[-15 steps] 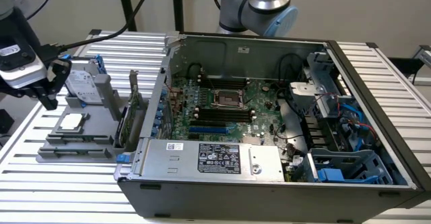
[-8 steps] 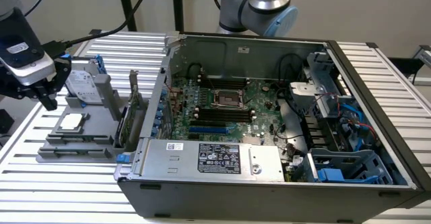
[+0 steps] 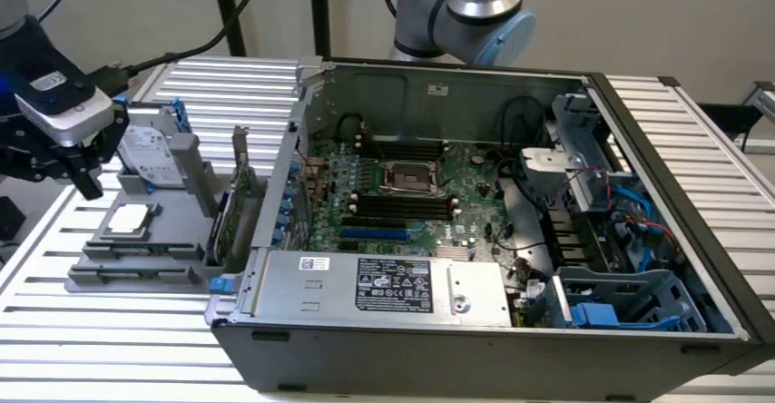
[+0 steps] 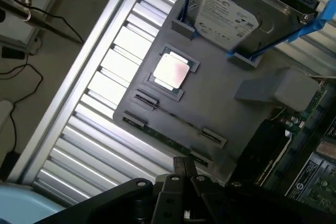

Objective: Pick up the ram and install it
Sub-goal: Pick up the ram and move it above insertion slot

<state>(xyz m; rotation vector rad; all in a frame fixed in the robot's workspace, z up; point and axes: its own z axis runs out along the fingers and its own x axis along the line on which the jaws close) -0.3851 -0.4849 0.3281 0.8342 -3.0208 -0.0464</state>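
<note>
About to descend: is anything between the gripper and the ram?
Nothing visible. The shut gripper hangs high over the ram in the gray tray; the CPU and hard drive sit aside.

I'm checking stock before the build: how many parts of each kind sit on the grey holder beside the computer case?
Hard drive: 1
Processor chip: 1
Expansion card: 1
RAM sticks, seen edge-on: 2
Total: 5
</note>
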